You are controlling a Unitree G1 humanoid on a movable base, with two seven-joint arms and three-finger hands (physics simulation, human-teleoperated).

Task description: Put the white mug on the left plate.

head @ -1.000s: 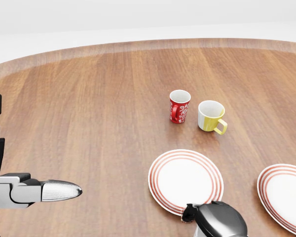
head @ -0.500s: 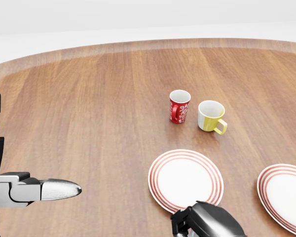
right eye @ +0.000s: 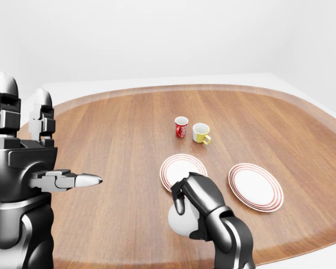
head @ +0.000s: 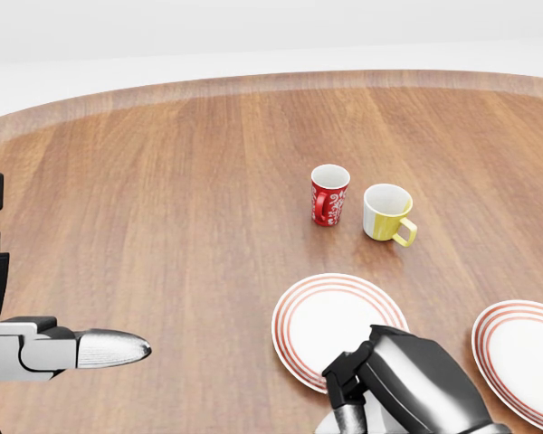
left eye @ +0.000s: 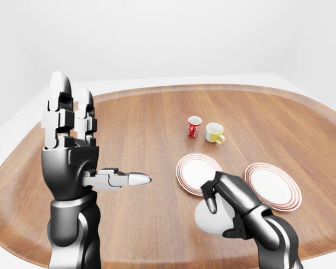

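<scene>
The right robot hand [left eye: 227, 199] has its fingers wrapped over the white mug [left eye: 208, 217], gripping it from above so the rounded body hangs beneath the palm, just short of the left plate [left eye: 197, 172] on that plate's lower edge in the left-eye view. Held this way, the mug looks ready to be carried over the rim and set down. The left robot hand [left eye: 73, 140] stands upright well apart at the left, fingers spread and empty, apparently parked out of the way. Farther up the tabletop [left eye: 145, 120] sit a red mug [left eye: 194, 126] and a yellow mug [left eye: 214, 133] side by side, with the right plate [left eye: 273, 186] beside the left one.
</scene>
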